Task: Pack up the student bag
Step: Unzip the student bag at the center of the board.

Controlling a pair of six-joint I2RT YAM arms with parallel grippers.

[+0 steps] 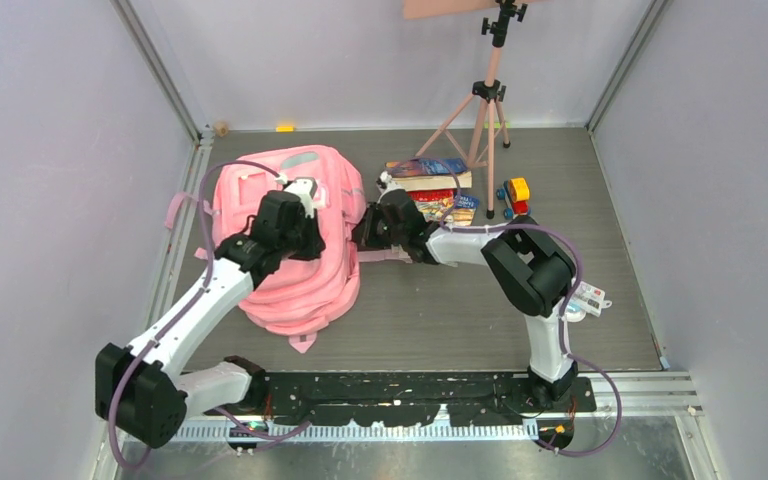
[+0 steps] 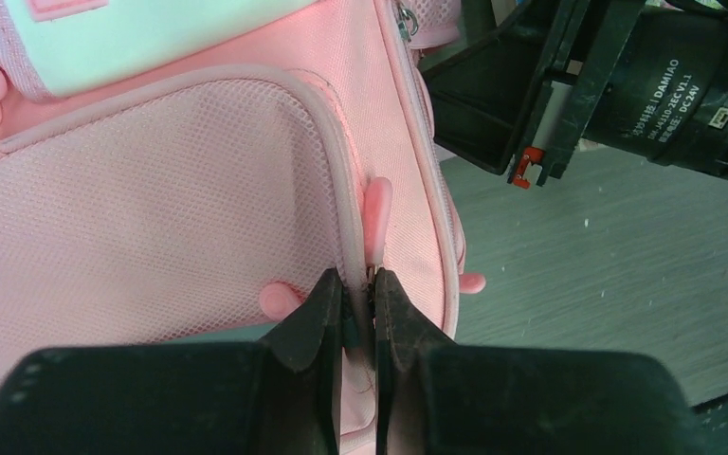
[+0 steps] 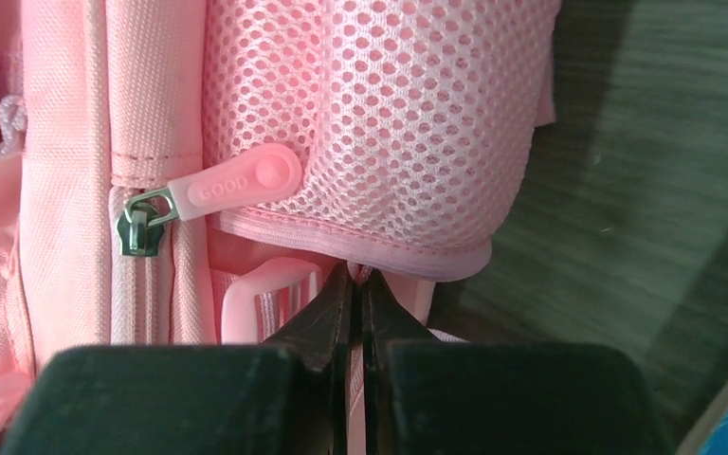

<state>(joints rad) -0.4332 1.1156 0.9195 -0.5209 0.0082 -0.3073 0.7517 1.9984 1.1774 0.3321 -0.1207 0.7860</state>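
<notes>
The student bag (image 1: 300,285) is a large pink backpack lying flat at the left of the floor. My left gripper (image 1: 318,240) is over its right side. In the left wrist view the gripper (image 2: 358,284) is shut on the piped edge of the bag's mesh pocket (image 2: 152,209), just below a pink zip pull (image 2: 377,204). My right gripper (image 1: 360,238) is at the bag's right edge. In the right wrist view it (image 3: 354,275) is shut on pink fabric under a mesh side pocket (image 3: 370,114), beside a zip pull marked GOOD (image 3: 237,185).
A stack of books (image 1: 430,185) lies just right of the bag, with a small coloured toy (image 1: 515,195) beside it. A pink tripod (image 1: 485,110) stands at the back. Walls close in the left, right and far sides.
</notes>
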